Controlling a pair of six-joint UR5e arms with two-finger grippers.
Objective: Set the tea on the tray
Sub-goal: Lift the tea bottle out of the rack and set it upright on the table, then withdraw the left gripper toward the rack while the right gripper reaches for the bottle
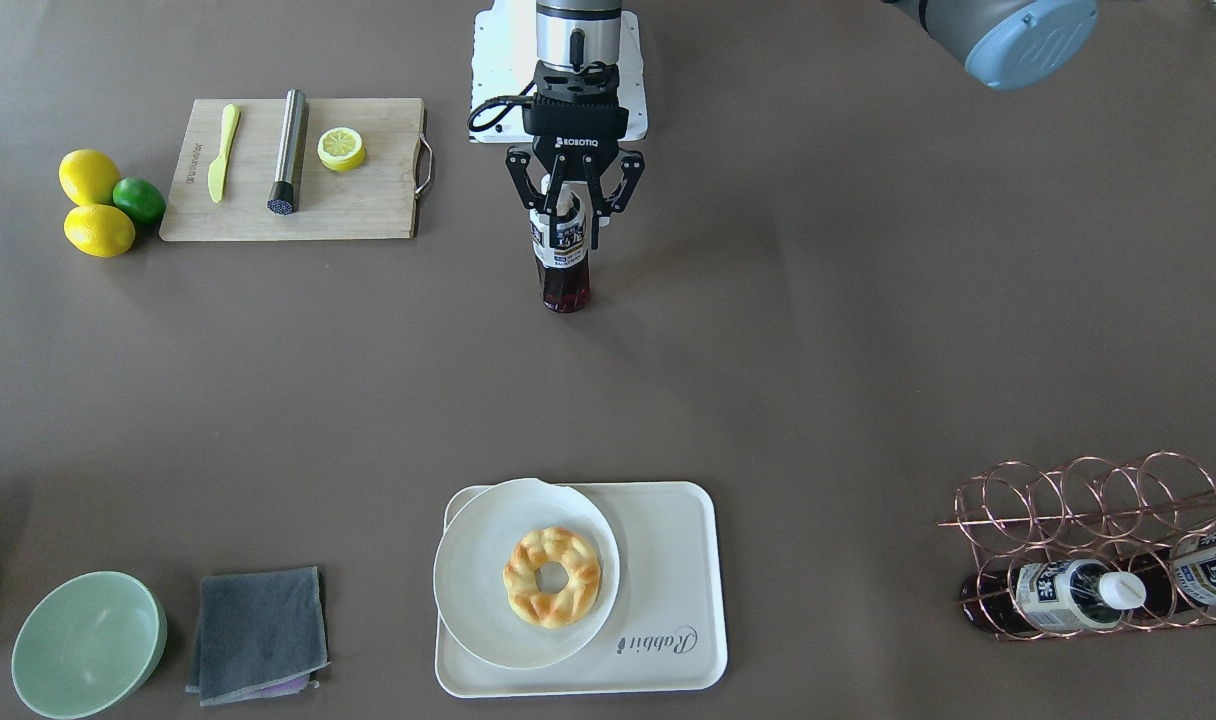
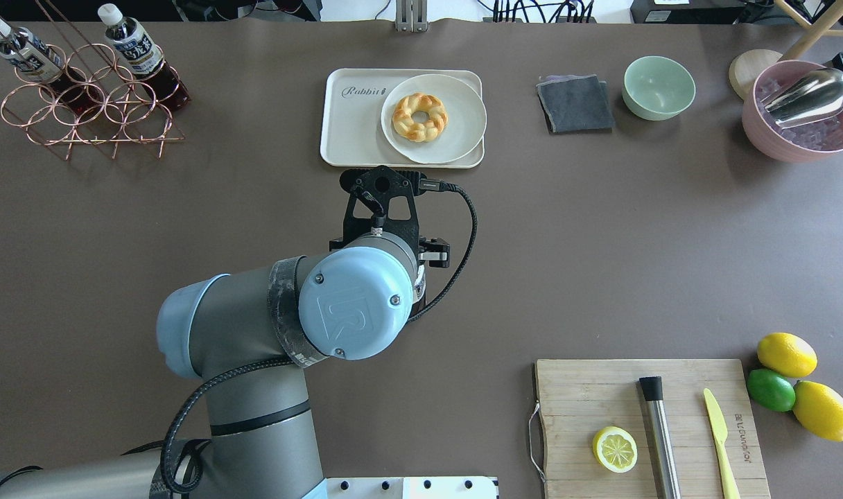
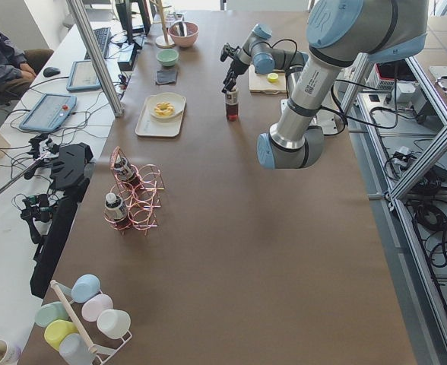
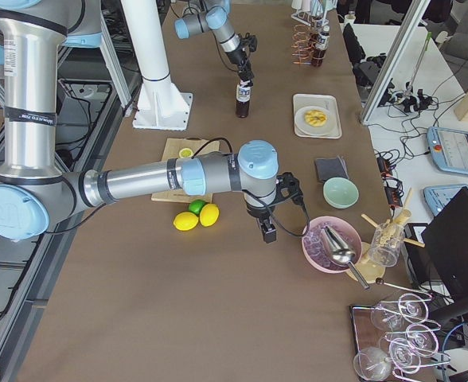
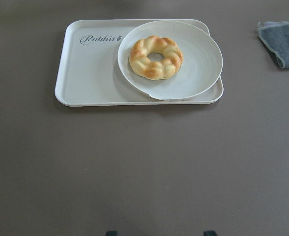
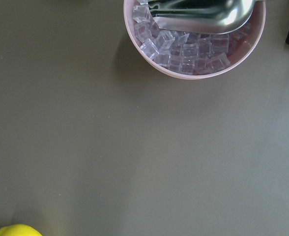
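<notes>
I was opening the left claw (image 1: pixel 569 224) around the tea (image 1: pixel 565 266), its fingers (image 1: pixel 542 208) to either side of the bottle's cap and upper label. The bottle stood upright in the middle of the surface, nearer the robot's edge than the operators' edge. From these views I could not tell whether its base touched the surface or hung just above it.

The tray (image 1: pixel 668 560) lay at the middle of the operators' edge, well apart from the tea, with its "Rabbit" script on the bare side. A round white plate (image 1: pixel 473 585) covered the other side and overlapped the rim, and a ring-shaped pastry (image 1: pixel 552 577) sat on it. The left wrist camera looked straight at that tray across bare surface.

The right claw (image 4: pixel 267 231) hung near the pink bowl (image 4: pixel 310 245) of ice and a metal scoop, toward the end of the surface on the robot's right. I could not tell whether it was released or clenched.

A copper wire rack (image 1: pixel 1078 505) with two more bottles stood by the operators'-side corner on the robot's left.
</notes>
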